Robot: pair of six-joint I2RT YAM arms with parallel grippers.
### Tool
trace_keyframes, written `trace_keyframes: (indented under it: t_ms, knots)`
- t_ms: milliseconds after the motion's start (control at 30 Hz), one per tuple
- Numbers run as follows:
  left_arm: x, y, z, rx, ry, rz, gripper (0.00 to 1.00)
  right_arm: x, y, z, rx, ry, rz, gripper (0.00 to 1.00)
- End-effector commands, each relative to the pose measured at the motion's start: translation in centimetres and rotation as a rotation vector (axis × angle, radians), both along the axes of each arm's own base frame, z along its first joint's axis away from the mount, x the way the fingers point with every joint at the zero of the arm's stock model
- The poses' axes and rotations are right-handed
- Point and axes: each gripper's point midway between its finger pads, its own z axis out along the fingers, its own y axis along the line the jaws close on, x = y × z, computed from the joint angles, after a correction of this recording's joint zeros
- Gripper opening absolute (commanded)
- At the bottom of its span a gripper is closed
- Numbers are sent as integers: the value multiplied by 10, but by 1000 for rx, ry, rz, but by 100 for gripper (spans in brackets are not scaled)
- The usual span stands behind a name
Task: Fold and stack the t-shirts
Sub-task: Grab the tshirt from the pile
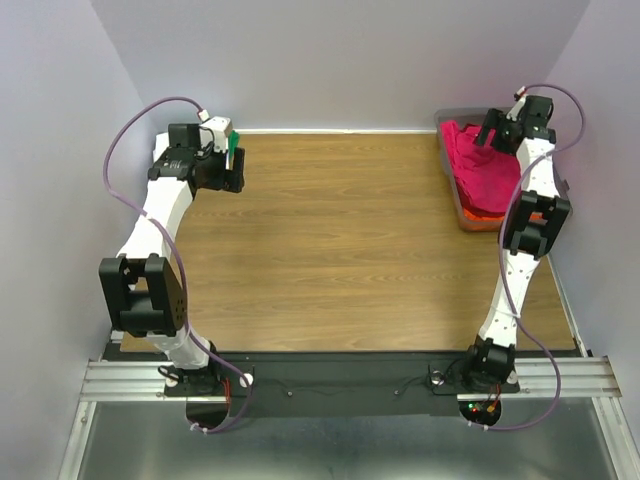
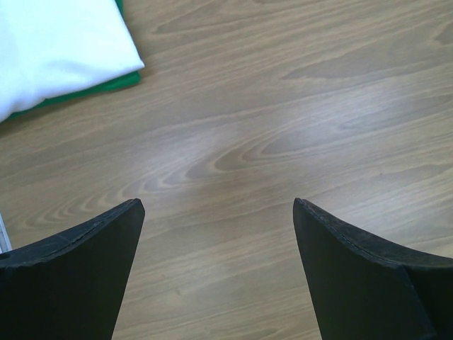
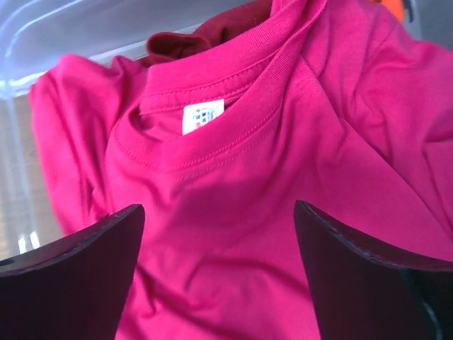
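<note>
Above the clear grey plastic bin [image 1: 445,120], the right claw [image 3: 218,207] hangs open over the crumpled pink-red cloth t-shirt [image 3: 340,163], presumably to seize it.

Bright even overhead light, soft sheen on the table [image 2: 233,152], faint shadows, wrist-view foregrounds perhaps soft.

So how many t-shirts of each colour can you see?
Pink t-shirt: 1
Dark red t-shirt: 1
Orange t-shirt: 1
White t-shirt: 1
Green t-shirt: 1
Total: 5 that show; more may hide in the bin.
</note>
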Motion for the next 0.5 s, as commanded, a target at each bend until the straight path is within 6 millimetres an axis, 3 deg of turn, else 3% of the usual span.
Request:
trace_keyframes:
  t_ms: [0,167,267,333,400,467]
  knots:
    - [6,7,13,44,-14,16,99,28,-3,31,8,-159,-14,88]
    - [8,9,3,57,11,21,99,37,-5,21,10,-181,-17,72]
    - [11,10,0,59,18,22,99,38,-4,17,12,-180,-12,44]
    - [13,10,-1,60,19,21,99,37,-3,20,16,-183,-5,34]
    - [17,8,0,58,22,15,99,35,-2,23,15,-185,-1,28]
    - [19,7,1,48,29,9,99,35,-5,24,6,-187,-18,30]
